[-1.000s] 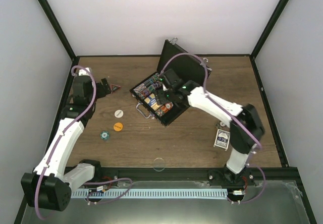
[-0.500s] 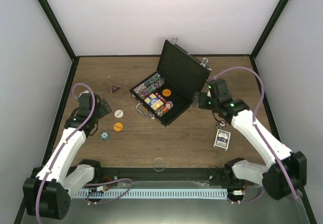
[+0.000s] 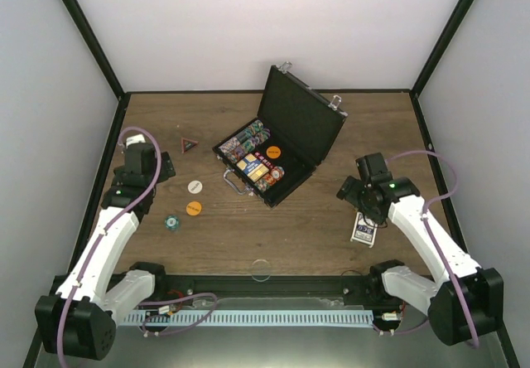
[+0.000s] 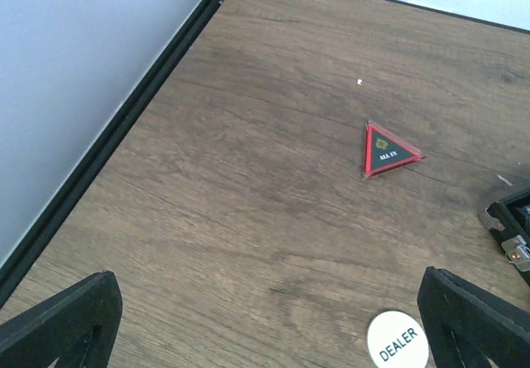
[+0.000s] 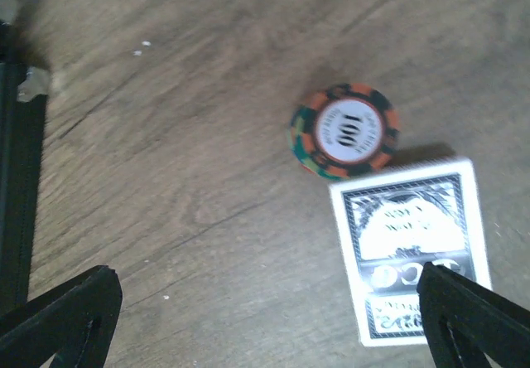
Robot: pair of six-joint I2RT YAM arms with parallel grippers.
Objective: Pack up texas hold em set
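The black case (image 3: 291, 169) lies open at the table's middle, lid (image 3: 302, 123) up, with rows of multicoloured chips (image 3: 248, 148) and an orange button (image 3: 274, 152) inside. Its corner shows in the left wrist view (image 4: 513, 229). A white DEALER button (image 3: 194, 186) (image 4: 401, 341), an orange button (image 3: 193, 209) and a teal chip (image 3: 171, 222) lie left of the case. My left gripper (image 3: 166, 169) (image 4: 265, 335) is open and empty above bare wood. My right gripper (image 3: 348, 191) (image 5: 265, 326) is open and empty over the blue-backed card deck (image 3: 363, 230) (image 5: 410, 248) and an orange "100" chip stack (image 5: 344, 130).
A red-edged triangular ALL IN marker (image 3: 190, 144) (image 4: 387, 152) lies far left of the case. A clear disc (image 3: 261, 268) sits by the near edge. Black frame rails and white walls bound the table on the left (image 4: 108, 136) and the right (image 3: 435, 144).
My right gripper left the open case and swung right and nearer, over the deck; an orange button now shows in the case. My left gripper drew back from the triangle marker.
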